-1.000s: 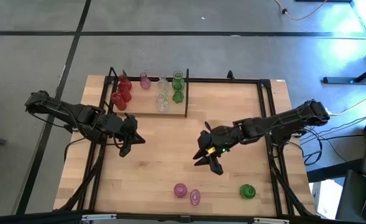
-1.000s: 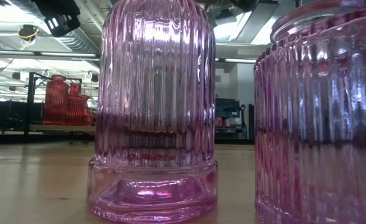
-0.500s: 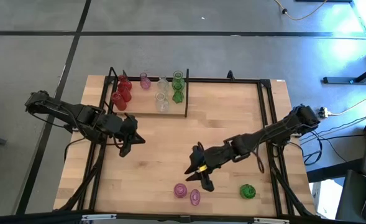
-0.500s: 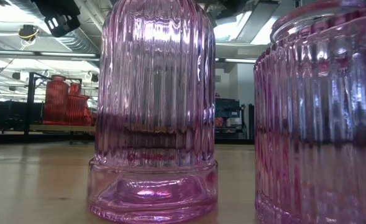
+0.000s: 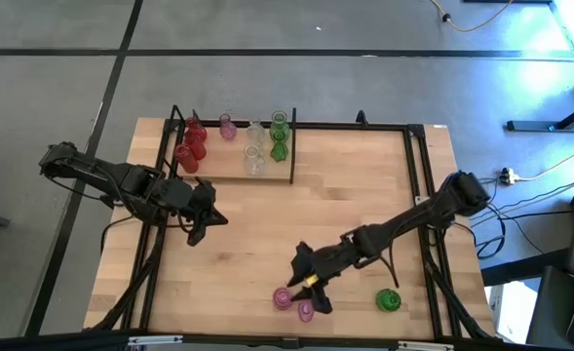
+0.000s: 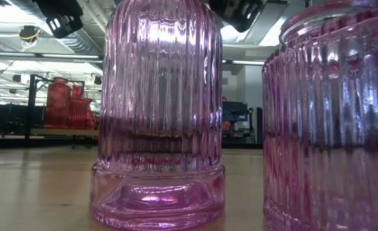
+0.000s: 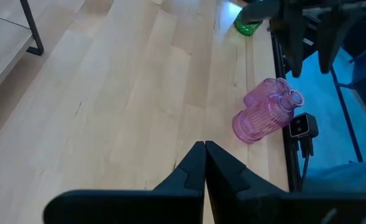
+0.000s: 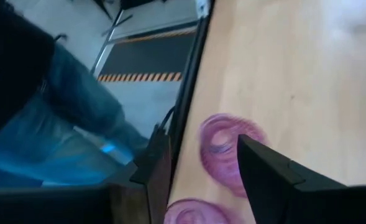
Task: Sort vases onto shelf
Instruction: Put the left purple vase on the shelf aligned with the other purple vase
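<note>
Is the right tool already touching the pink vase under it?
Cannot tell. In the right wrist view the open right tool frames the pink vase, but blur hides any gap. In the high view the tool overlaps the vase.

Eleven vases show in the overhead view. Eight stand on the one shelf (image 5: 267, 172) at about eleven o'clock on the desk (image 5: 364, 185): three red vases (image 5: 190, 144), one pink vase (image 5: 227, 126), two clear vases (image 5: 254, 146) and two green vases (image 5: 279, 136), though the greens stand so close together that their count is hard to be sure of. Three more vases stand on the bare wood near six o'clock: two pink vases (image 5: 293, 303) just beside each other, and one green vase (image 5: 388, 300) apart from them, toward five o'clock. Two robot arms reach over the desk, one from each side.
</note>
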